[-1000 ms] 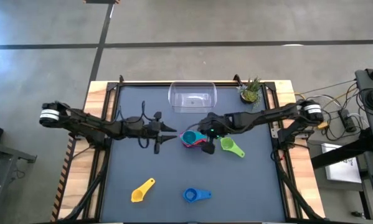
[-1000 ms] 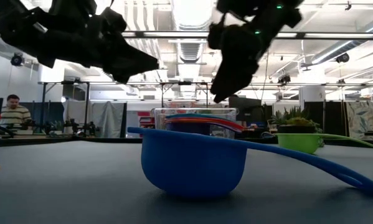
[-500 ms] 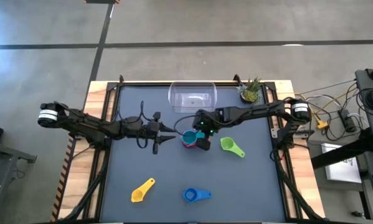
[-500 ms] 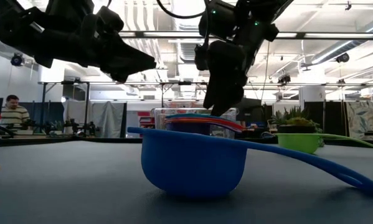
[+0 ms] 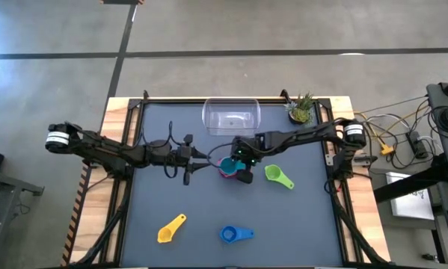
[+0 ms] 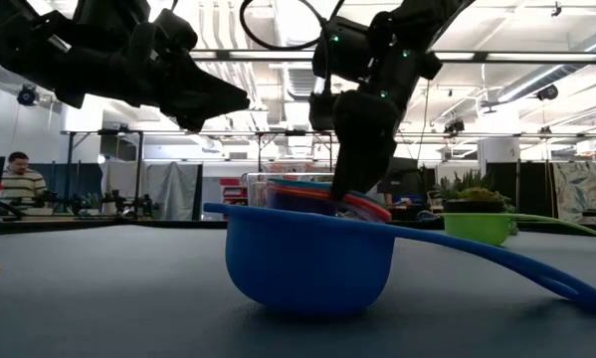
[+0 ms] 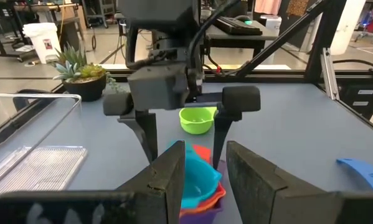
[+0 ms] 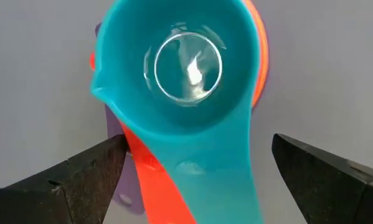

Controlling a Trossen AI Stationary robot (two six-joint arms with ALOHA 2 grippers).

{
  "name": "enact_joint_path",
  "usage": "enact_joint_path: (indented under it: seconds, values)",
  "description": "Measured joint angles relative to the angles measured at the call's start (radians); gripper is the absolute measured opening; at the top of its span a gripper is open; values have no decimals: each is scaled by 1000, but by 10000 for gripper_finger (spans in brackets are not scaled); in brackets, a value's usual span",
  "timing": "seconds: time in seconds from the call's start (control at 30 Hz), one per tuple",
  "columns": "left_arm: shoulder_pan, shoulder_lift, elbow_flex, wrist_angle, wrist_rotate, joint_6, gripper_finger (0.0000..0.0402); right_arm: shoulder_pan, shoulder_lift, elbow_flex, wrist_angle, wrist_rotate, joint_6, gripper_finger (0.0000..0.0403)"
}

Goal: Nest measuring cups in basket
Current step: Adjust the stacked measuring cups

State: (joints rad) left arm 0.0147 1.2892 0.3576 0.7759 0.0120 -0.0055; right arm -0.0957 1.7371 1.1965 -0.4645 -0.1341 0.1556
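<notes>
Yellow comes first on the dark tabletop (image 5: 149, 246): one yellow measuring cup (image 5: 170, 229) lies near the front-left corner, alone. Above it toward the left-centre, the left gripper (image 5: 201, 159) hovers just left of the nested stack, its jaws slightly parted and holding nothing; from its wrist view the stack sits straight ahead between its fingers (image 7: 167, 180).

At the middle of the tabletop lies the nested stack (image 5: 227, 166): a teal cup (image 8: 180, 68) on top, with red, orange and purple ones showing beneath it, four in all as far as I can count. The right gripper (image 5: 241, 162) stands directly over the stack with its jaws spread wide, one finger on each side of the handles, not yet closed on anything. The handles run together as one long axis pointing back toward this gripper's wrist, crossing the gap between the jaws, so closing would pinch them across their width. The right arm is plainly the nearer one.

Toward the front edge, right of the yellow cup, lies one blue measuring cup (image 5: 235, 235). Right of the stack lies one green measuring cup (image 5: 277, 176). That makes seven cups, none in the basket.

The clear basket (image 5: 232, 117) sits empty at the middle of the back edge, just beyond the stack. One small potted plant (image 5: 301, 110) stands near the back-right corner.
</notes>
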Motion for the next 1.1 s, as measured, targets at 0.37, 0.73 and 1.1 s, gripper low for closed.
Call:
enact_joint_path:
  seconds: [0.37,0.73,1.1]
  values:
    - [0,0,0,-4,0,0,100,19,-9,27,-2,-10,67,390]
    - [-1,0,1,-71,63,-3,100,54,-5,42,5,-22,135,390]
    - [-23,36,21,-223,236,-8,100,56,-5,42,14,3,134,390]
